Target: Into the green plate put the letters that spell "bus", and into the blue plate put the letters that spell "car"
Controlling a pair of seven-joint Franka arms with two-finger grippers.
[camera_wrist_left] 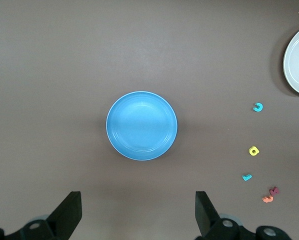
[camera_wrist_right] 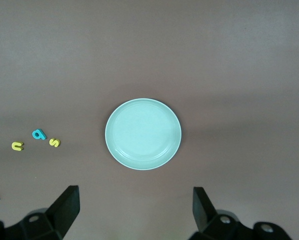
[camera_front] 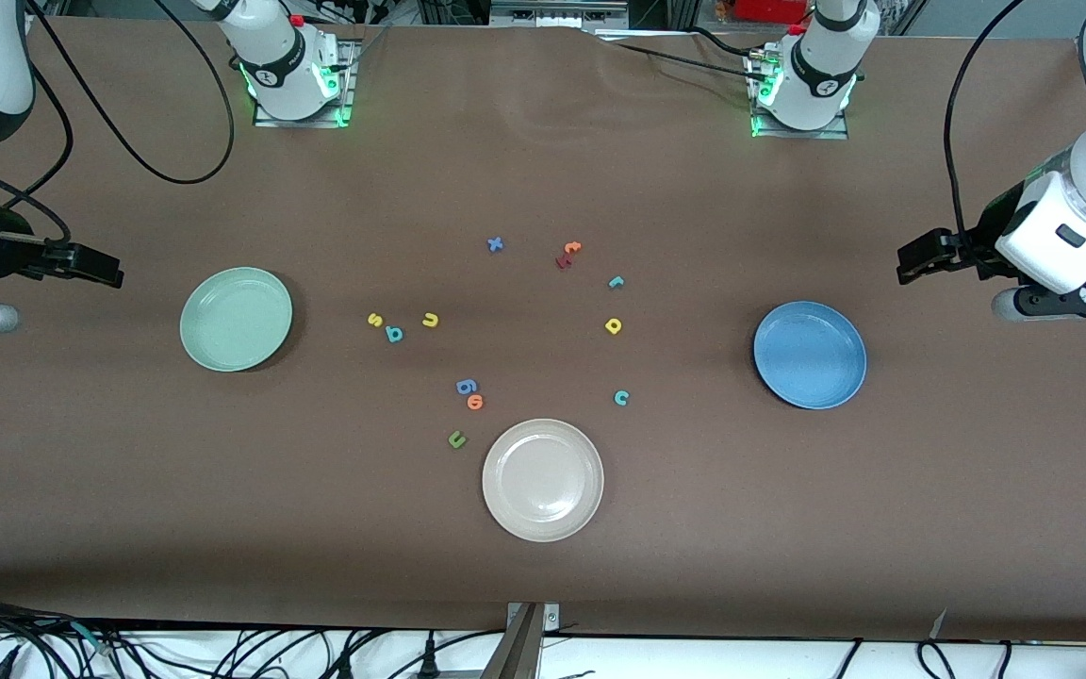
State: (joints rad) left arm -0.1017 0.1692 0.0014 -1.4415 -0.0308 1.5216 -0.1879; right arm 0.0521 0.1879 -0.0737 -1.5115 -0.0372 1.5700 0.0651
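The green plate lies toward the right arm's end, the blue plate toward the left arm's end. Between them lie a yellow "s", teal "b" and yellow "u", then a teal "r", yellow "a" and teal "c". My right gripper hangs open and empty beside the green plate. My left gripper hangs open and empty beside the blue plate.
A beige-white plate sits nearest the front camera at mid-table. Other letters lie about: a blue "x", a red and orange pair, a blue "g", an orange "o" and a dark green "u".
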